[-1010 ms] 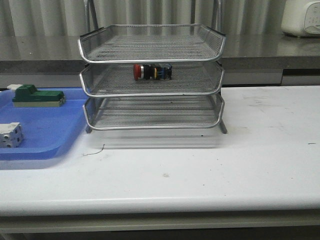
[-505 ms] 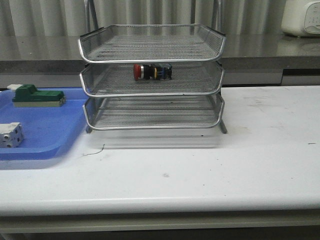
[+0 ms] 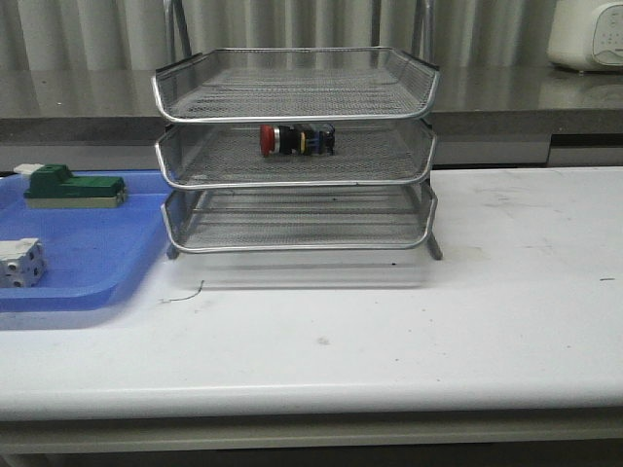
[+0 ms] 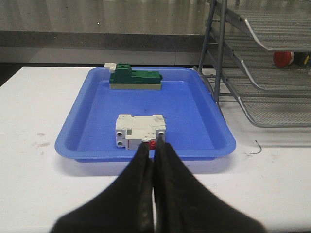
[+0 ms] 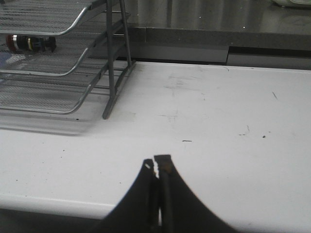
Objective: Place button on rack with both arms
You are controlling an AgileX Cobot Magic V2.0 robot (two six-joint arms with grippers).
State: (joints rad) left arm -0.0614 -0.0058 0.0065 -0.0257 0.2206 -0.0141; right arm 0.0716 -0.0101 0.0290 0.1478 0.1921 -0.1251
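Observation:
The button (image 3: 297, 139) lies on its side on the middle tier of the silver wire rack (image 3: 292, 105), red head to the left. Its red head also shows in the left wrist view (image 4: 283, 58), and the button shows in the right wrist view (image 5: 30, 43). My left gripper (image 4: 153, 145) is shut and empty, back over the table's front edge in front of the blue tray (image 4: 194, 109). My right gripper (image 5: 157, 162) is shut and empty, low over the bare table to the right of the rack (image 5: 73, 24). Neither arm shows in the front view.
The blue tray (image 3: 97, 243) sits left of the rack and holds a green-and-white block (image 3: 73, 187) and a white cube-shaped block (image 3: 19, 263). A white appliance (image 3: 587, 34) stands on the grey counter behind. A small wire scrap (image 3: 185, 292) lies before the rack.
The button still lies on the middle tier. Nothing has moved.

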